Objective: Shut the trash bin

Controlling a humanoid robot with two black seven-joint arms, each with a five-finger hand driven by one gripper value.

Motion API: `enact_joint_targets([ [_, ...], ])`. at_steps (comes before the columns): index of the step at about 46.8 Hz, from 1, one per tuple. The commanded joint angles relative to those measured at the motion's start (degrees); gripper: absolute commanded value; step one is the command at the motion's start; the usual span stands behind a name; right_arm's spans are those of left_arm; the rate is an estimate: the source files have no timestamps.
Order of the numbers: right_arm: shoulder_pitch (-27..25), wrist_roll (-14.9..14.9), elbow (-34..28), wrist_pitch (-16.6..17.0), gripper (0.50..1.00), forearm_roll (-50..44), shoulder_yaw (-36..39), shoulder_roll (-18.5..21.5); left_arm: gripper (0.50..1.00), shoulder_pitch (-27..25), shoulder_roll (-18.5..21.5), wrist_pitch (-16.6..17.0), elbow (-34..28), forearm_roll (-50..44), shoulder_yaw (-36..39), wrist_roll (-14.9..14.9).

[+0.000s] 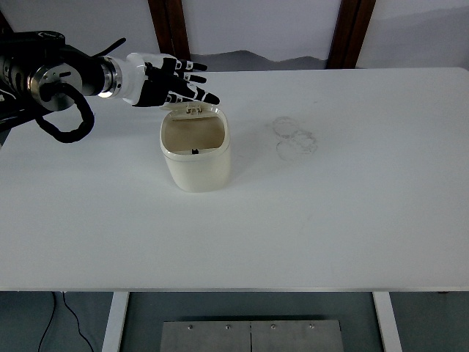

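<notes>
A small cream trash bin (196,158) stands on the white table (330,213), left of the middle. Its hinged lid (192,109) is tipped back and down, behind the open mouth. My left hand (179,86) comes in from the left edge with fingers spread and extended, lying on top of the lid's back edge. It holds nothing. The right arm is not in view.
Faint ring marks (295,136) show on the table right of the bin. Two dark wooden posts (350,33) stand behind the far edge.
</notes>
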Motion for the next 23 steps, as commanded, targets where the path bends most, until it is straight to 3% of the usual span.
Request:
enact_joint_targets([
  [1, 0.00, 0.02, 0.00, -0.05, 0.995, 0.00, 0.00, 0.00, 1.000, 0.02, -0.08, 0.00, -0.01, -0.07, 0.09, -0.01],
  [23, 0.00, 0.02, 0.00, 0.04, 0.995, 0.00, 0.00, 0.00, 1.000, 0.99, -0.96, 0.44, -1.59, 0.02, 0.53, -0.01],
])
